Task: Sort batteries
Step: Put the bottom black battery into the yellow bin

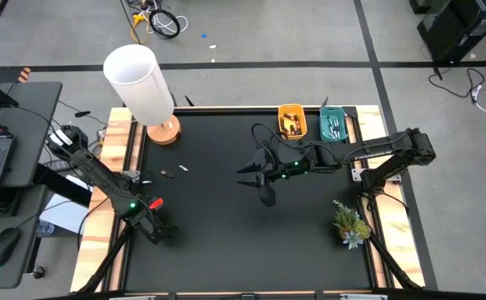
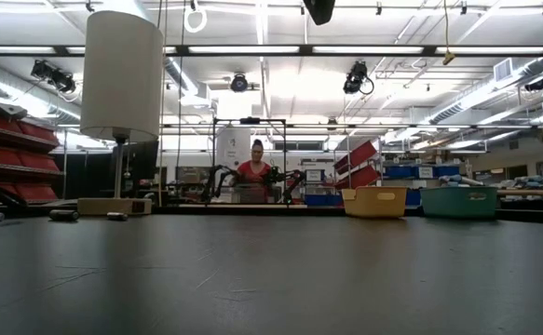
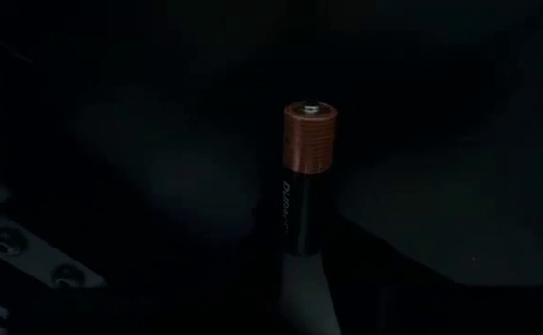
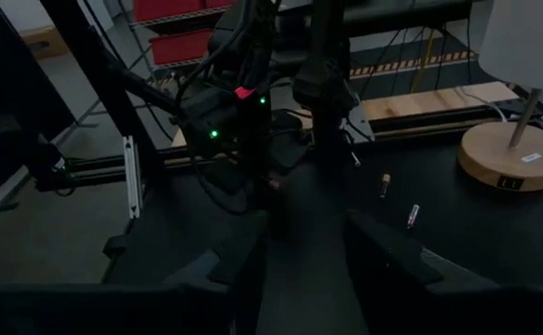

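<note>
We see our left claw, low at the mat's near-left corner, closing around one copper-topped battery, which could tip or squirt out if the fingers pinch it off-centre.

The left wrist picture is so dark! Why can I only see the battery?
In the left wrist view, almost everything is black mat and shadow; only the copper-topped battery catches light. The low view is the opposite: bright ceiling lights glare behind the lamp. The right wrist view is dim too, with small green and red lights glowing on the other arm.
</note>
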You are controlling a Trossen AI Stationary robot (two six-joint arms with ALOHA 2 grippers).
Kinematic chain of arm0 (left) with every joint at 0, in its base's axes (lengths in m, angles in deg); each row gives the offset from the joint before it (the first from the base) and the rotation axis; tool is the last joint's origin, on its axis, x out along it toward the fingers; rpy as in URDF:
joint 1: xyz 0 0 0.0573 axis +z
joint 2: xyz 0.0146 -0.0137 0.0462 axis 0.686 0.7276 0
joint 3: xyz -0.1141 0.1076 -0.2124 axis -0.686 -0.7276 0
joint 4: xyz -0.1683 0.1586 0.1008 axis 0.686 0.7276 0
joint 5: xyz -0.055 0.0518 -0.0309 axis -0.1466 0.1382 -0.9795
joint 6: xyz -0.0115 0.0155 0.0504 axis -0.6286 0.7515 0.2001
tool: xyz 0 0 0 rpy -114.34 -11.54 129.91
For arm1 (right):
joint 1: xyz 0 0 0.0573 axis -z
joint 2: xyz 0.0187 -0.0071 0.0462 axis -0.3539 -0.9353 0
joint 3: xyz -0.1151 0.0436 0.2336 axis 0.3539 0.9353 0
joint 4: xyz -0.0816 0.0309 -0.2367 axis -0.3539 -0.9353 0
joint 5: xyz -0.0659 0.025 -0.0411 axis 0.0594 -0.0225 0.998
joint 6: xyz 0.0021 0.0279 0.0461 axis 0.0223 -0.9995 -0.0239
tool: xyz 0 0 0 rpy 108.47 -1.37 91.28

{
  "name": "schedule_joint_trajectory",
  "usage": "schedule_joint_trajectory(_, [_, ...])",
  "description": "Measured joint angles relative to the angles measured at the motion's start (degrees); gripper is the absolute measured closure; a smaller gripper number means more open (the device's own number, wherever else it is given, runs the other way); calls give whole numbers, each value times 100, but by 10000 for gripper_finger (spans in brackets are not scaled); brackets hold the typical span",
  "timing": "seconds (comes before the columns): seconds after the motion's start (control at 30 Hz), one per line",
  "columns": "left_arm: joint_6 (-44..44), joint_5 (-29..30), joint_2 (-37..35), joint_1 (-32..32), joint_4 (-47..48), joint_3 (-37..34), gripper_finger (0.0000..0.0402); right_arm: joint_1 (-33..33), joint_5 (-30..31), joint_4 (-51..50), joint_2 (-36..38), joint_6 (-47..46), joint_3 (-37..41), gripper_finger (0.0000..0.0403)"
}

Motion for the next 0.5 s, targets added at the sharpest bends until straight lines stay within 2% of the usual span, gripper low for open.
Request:
schedule_joint_trajectory(0.33, [2, 353, 28, -9, 150, 209, 332, 0, 0, -2, 0, 45, 0, 252])
schedule_joint_trajectory(0.5, [131, 1215, 33, 13, 57, 397, 333, 0, -2, -4, 0, 140, 0, 252])
